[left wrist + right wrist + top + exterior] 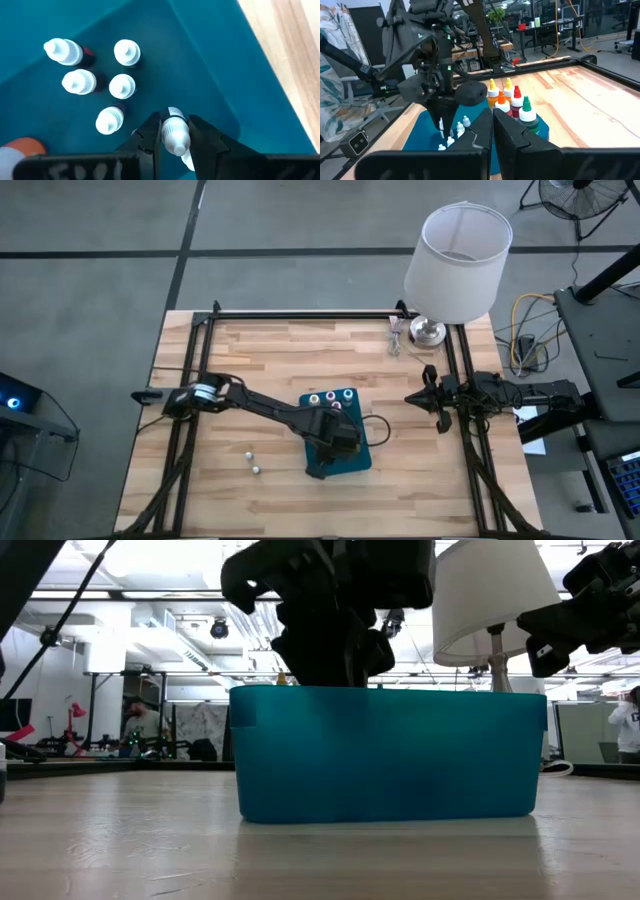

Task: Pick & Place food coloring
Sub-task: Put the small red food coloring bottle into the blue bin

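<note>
The pale wooden desk [300,350] stood in an open workshop, a white lamp [457,250] at its far right corner. Mid-desk, toward the near edge, the left end effector [175,131] hung inside the teal tray [352,465], pinching one small white-capped food coloring bottle [174,133]. Five similar bottles [121,86] stood in the tray nearby. The right end effector [492,122], pressed together, waited by the right edge.

2 dark jointed arms w/ black cables, matte black gripper [175,137] fingers
</note>
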### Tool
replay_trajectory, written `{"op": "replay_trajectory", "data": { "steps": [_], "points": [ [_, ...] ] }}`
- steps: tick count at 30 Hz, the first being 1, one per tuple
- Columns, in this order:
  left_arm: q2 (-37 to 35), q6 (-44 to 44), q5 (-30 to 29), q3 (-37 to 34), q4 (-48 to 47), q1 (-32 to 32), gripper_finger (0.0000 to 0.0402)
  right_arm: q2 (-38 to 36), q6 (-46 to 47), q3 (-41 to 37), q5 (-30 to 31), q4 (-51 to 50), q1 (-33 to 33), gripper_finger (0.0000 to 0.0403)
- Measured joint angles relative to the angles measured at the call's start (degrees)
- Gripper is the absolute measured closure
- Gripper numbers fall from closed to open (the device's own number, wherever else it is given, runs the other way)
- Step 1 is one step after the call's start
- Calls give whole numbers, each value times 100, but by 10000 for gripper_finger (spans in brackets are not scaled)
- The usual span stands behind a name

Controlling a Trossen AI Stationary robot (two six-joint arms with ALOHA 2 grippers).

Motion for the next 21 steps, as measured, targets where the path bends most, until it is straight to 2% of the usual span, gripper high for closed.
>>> {"op": "replay_trajectory", "data": {
  "steps": [21],
  "points": [
    [356, -4, 138, -7, 225, 2, 347, 2, 0, -1, -2, 0, 2, 394]
  ]
}}
